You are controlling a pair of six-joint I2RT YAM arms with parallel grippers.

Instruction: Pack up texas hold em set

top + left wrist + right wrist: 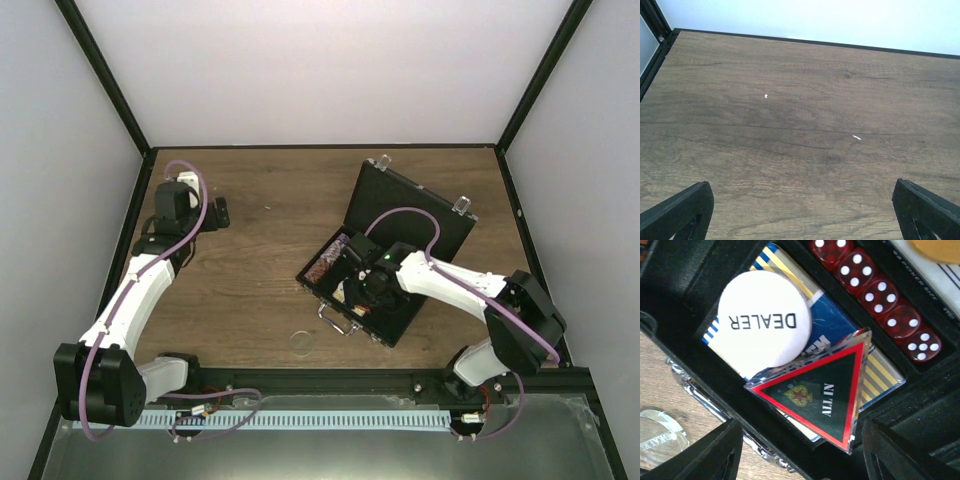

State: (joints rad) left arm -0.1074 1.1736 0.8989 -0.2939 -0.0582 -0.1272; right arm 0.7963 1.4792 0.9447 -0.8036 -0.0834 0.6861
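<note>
Your left gripper [800, 202] hangs released at the far left of the bench [805, 95], over bare, matte wood-grain board, with nothing between its black fingers. It is well apart from the set.

Next along, 1 clear round disc [303, 342] lies on the bench just in front of the case [410, 205]. It looks like glassy acrylic with faint lettering, and by my reading it is the piece left to pack.

The black hinged case stands open at right of centre, lid up, with shiny chrome hardware [700, 395] on its front edge. Most of the packing looks done. A blue-and-striped card deck [837, 335] sits in its slot. On it lie a smooth white round button marked DEALER [765, 320] and a flat, glossy red-and-black triangle [825, 395] with clear edges, tilted across the button's rim. 5 translucent red dice [880, 295] sit in a row beside it, and an orange round piece [940, 247] shows at the corner.

Your right gripper [801, 432] hovers over the triangle with its jaws apart, grasping nothing that I can see. After the disc, you have the lid to close and latch.
</note>
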